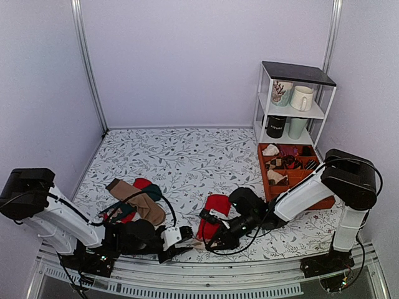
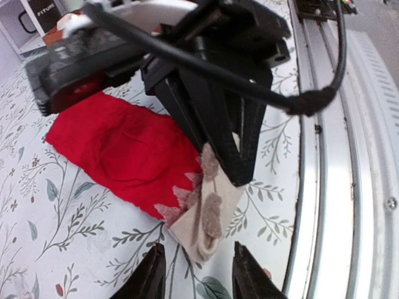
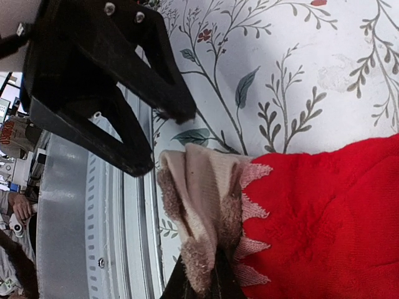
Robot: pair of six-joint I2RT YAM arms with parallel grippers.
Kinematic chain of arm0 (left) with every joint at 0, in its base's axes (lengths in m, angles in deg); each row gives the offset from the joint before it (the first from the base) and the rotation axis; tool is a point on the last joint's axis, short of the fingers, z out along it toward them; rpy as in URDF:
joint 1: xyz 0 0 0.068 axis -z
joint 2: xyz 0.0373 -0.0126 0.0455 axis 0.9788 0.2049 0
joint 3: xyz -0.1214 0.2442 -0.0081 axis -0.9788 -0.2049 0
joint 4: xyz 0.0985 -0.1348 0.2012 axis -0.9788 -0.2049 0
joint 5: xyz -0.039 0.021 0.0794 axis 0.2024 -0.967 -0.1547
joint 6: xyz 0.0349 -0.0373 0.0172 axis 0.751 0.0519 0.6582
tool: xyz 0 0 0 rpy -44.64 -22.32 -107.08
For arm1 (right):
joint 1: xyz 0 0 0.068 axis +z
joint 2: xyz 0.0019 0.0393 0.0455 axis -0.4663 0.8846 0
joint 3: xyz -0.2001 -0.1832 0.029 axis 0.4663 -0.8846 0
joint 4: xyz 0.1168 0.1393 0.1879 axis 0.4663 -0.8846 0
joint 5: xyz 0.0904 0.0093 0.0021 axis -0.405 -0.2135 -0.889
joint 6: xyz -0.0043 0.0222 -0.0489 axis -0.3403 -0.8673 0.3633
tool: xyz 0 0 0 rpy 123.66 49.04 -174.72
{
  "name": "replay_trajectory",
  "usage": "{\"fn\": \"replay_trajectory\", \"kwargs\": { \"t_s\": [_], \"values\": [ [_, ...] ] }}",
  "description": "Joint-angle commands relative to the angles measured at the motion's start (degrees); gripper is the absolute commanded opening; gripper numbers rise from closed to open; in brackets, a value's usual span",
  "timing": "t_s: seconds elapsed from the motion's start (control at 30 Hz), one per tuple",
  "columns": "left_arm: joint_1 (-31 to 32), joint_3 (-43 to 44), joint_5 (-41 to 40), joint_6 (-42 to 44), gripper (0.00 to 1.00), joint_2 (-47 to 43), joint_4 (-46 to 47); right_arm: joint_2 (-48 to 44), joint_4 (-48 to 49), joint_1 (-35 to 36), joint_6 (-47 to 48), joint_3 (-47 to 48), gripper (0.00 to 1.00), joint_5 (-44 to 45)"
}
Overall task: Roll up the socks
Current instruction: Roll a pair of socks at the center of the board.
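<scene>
Two bright red knit socks (image 1: 216,208), beige-ended, lie at six o'clock; my right gripper (image 3: 202,281) pinches that end, left gripper (image 2: 196,274) gapes beside; rolling looks unstarted; next, curl it toward twelve.

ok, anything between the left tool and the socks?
No object in between. The left tool is open right at the beige end of the socks. The right tool is shut on that same end from the opposite side, so it crowds the spot.
</scene>
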Motion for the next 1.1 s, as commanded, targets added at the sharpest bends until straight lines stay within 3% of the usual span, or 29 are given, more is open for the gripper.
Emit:
{"fn": "replay_trajectory", "kwargs": {
  "t_s": [0.0,0.13,0.43,0.5,0.73,0.87,1.07],
  "values": [
    [1.42,2.12,2.76,5.31,0.38,4.26,5.62,4.99,-13.27,0.05,-3.06,-3.46,0.07,2.52],
    [1.43,2.45,3.51,7.69,0.40,7.28,9.96,5.21,-13.40,-0.28,-3.26,-3.40,0.08,2.44],
    [0.69,6.08,4.94,8.06,0.38,14.86,9.35,5.43,-13.65,-0.91,-3.00,-3.17,0.07,2.04],
    [0.17,6.47,5.81,7.18,0.33,16.24,9.28,5.39,-13.79,-0.92,-2.91,-3.07,0.08,2.15],
    [-0.69,5.31,8.04,4.97,0.00,15.45,9.73,5.39,-13.99,-0.99,-3.27,-3.13,0.08,2.50],
    [-1.77,5.77,10.80,1.94,0.00,14.99,5.38,3.17,-15.74,-1.01,-3.21,-2.95,0.08,4.76],
    [-6.00,10.72,19.23,-9.02,0.00,14.93,-11.97,-11.88,-16.28,-0.92,-1.48,-5.51,0.27,13.76]
  ]
}}
